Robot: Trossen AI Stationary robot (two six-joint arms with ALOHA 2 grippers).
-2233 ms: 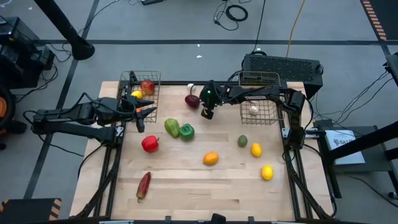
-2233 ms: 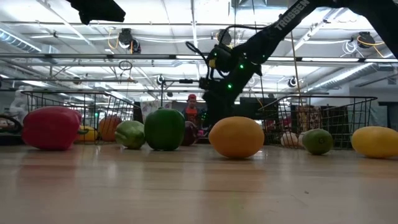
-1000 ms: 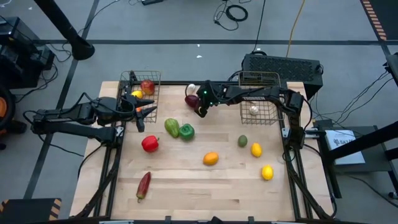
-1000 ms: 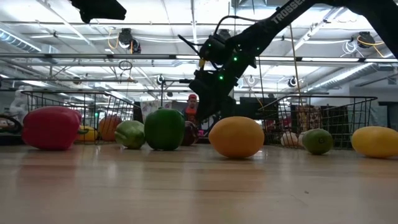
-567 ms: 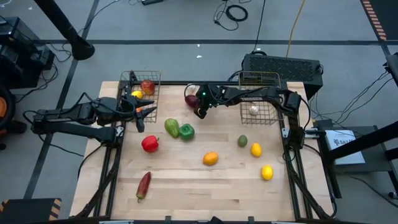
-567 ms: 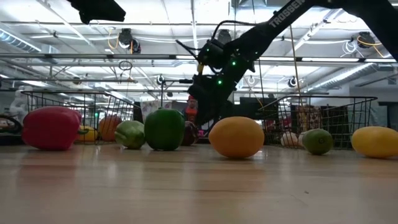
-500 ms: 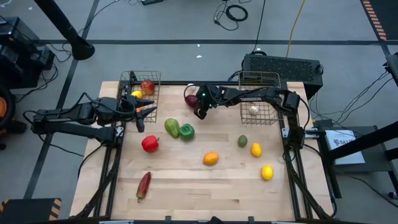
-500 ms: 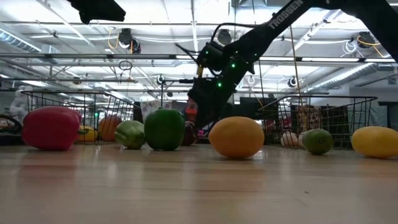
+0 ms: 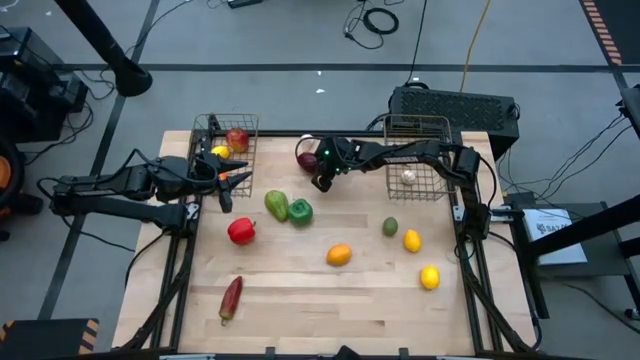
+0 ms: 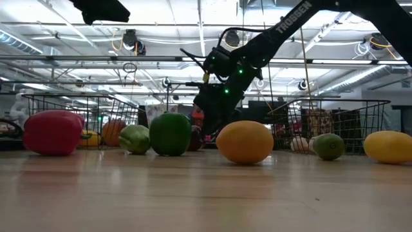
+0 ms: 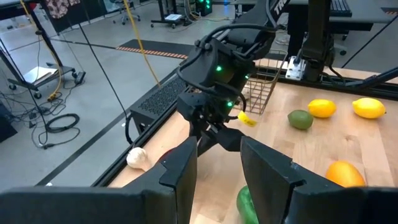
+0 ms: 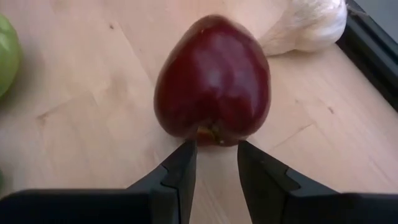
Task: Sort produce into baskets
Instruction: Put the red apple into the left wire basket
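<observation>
Holding apple (image 9: 237, 138) and lemon (image 9: 219, 152), left basket (image 9: 245, 166); right basket (image 9: 437, 190), garlic (image 9: 408, 177).

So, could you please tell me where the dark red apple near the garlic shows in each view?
High view: dark red apple at the table's far edge, beside the right gripper.
Low view: mostly hidden behind the green pepper.
Left wrist view: only a red sliver.
Right wrist view: centre, just past the fingertips.
Shared landmark: white garlic.

A dark red apple (image 12: 212, 81) lies by white garlic (image 12: 309, 25) on the light wooden table (image 9: 330, 300), with a red pepper (image 9: 241, 231), green pepper (image 9: 299, 211), orange (image 9: 339, 255) and yellow lemons (image 9: 429, 277).
</observation>
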